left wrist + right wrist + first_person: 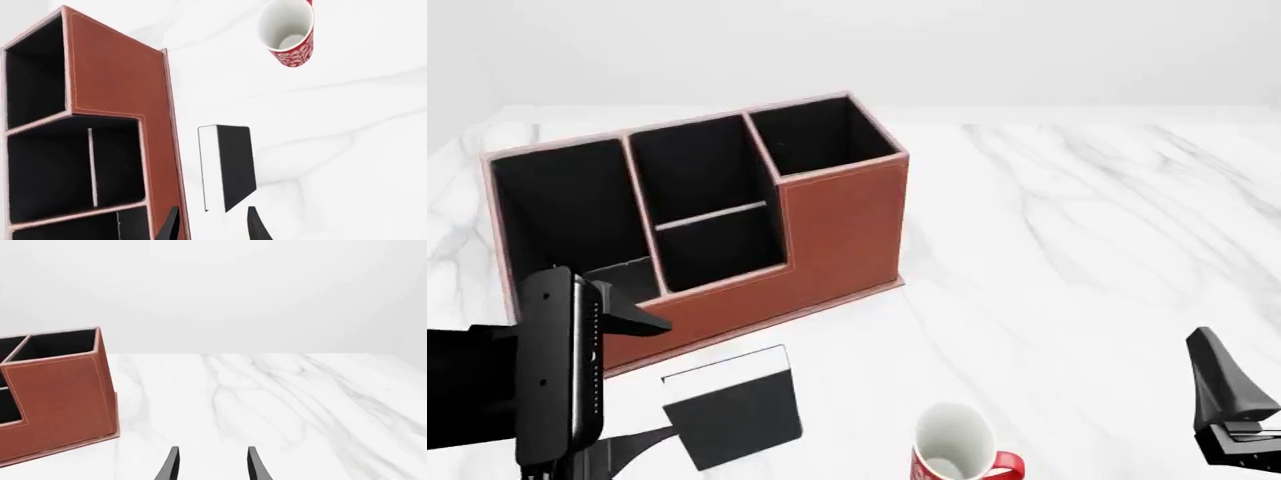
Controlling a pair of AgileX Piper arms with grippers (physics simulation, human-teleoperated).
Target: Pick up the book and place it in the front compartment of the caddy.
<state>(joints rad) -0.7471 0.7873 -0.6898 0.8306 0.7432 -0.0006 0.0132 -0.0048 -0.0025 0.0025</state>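
My left pincer (210,227) hangs released over the thin black white-edged book (227,167), flat on the marble worktop (1068,250) at the reddish-brown leather caddy's (827,230) six o'clock, ready to straddle it; my right pincer (210,465) idles released.

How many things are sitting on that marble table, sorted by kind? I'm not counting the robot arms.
Book: 1 (black cover, lying flat near the caddy)
Caddy: 1 (reddish-brown, black-lined compartments)
Mug: 1 (red and white, upright)
Total: 3 things on the table
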